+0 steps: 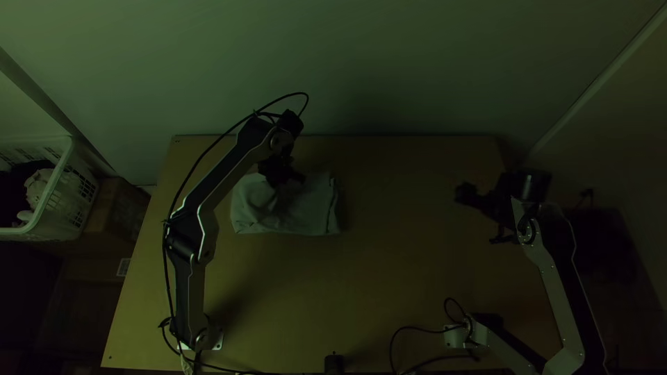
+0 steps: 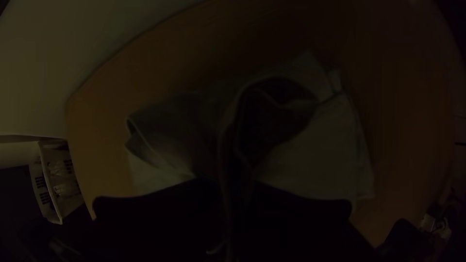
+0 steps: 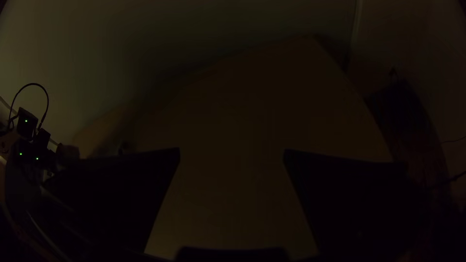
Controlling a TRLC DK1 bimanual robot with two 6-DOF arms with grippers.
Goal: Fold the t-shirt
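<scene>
l pincer [image 1: 287, 180] gripping t-shirt [image 1: 306, 212], r pincer [image 1: 479, 217] wide

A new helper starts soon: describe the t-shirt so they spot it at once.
Find the light wooden table, then its far left part, where the left gripper holds a raised fold of cloth. That cloth is the t-shirt, pale and folded into a rough rectangle. Unlike the pale items in the white basket past the table's left edge, it lies on the tabletop.
</scene>
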